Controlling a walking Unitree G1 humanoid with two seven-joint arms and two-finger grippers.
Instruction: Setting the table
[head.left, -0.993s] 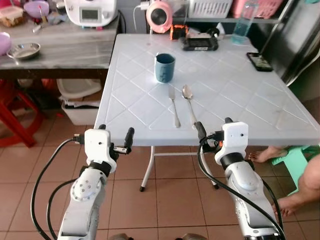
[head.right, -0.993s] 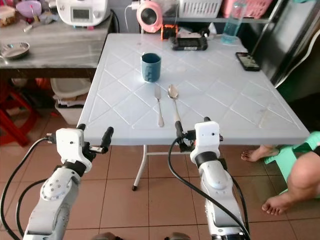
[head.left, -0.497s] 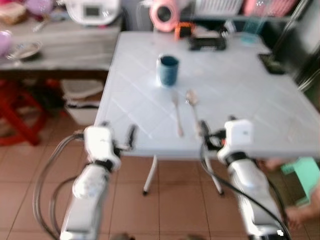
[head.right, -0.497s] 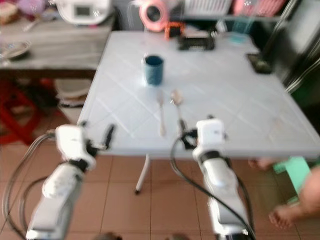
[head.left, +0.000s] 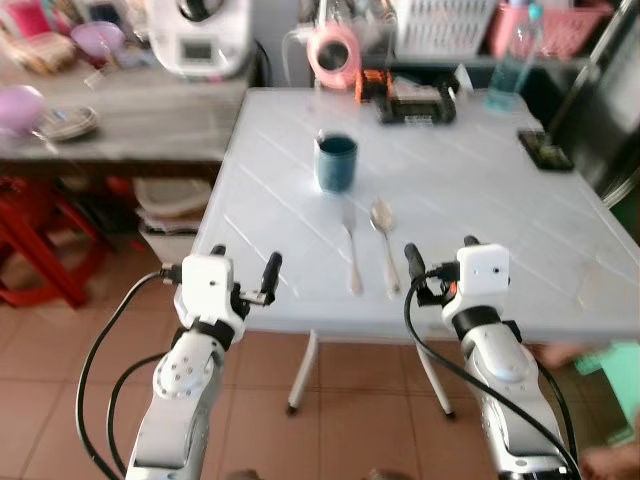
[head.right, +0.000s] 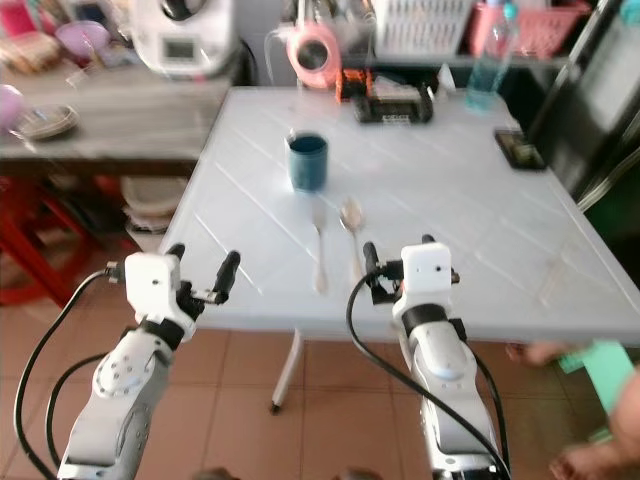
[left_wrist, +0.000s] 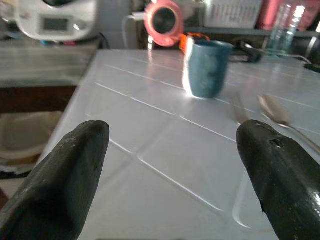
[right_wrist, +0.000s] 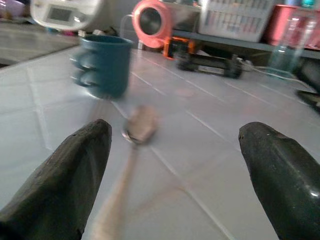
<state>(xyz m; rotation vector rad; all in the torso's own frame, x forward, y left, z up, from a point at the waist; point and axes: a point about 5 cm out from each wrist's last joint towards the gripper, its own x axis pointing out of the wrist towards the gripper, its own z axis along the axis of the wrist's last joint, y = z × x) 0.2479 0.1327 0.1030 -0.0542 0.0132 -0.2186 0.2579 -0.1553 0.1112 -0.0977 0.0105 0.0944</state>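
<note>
- Counter (head.left: 130, 110) of grey stone sits at ten o'clock, carrying a small metal dish (head.left: 68, 122), a purple bowl (head.left: 98, 40) and a white appliance (head.left: 200, 38); more of its far edge shows than a second ago, so the whole robot has moved toward the table and the whole scene has slid down the picture, while the things themselves have not moved.
- Left gripper (head.left: 243, 273) hovers at about seven o'clock, just short of the near edge of the white table (head.left: 480, 190), its two black fingers (left_wrist: 65, 175) spread wide with nothing between them, as open as a second ago.
- Blue mug (head.left: 336, 162) stands upright at twelve o'clock, with the fork (head.left: 350, 250) and spoon (head.left: 383, 240) lying side by side just in front of it, handles toward the robot, where they lay before.
- Right gripper (head.left: 438, 265) hangs at five o'clock by the table edge, close to the spoon's handle end, jaws likewise wide apart and empty.
- Phone (head.left: 545, 148) lies near the table's edge at two o'clock.
- Judgement: only the robot has shifted; one place looks laid, and the robot seems to be looking for the next item.
</note>
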